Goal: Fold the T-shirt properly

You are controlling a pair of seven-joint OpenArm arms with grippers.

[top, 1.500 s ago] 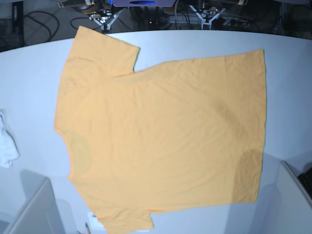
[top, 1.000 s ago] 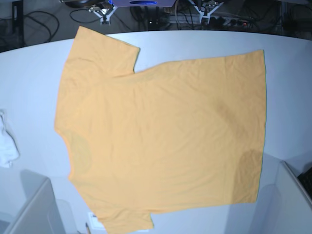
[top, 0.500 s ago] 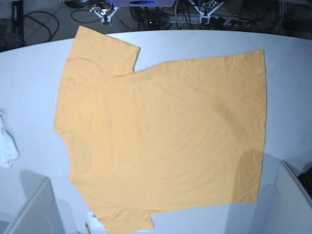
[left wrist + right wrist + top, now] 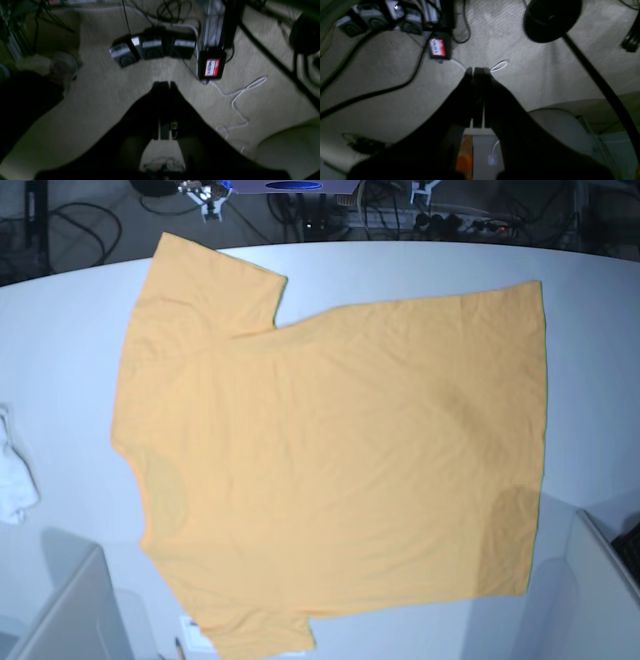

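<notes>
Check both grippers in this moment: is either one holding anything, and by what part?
Nothing is held: the left gripper and right gripper are shut on nothing, away from the T-shirt.

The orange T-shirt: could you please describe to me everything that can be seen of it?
The T-shirt is light orange, with a plain, matte, cotton-like face and a few soft wrinkles. It lies spread out, unfolded, on the white table. In the base view, its collar edge is at the left, its hem at the right, and one short sleeve points up, the other down. The lower sleeve reaches the picture's bottom edge. Grey shadows fall on its lower right corner. No jaws touch it.
</notes>
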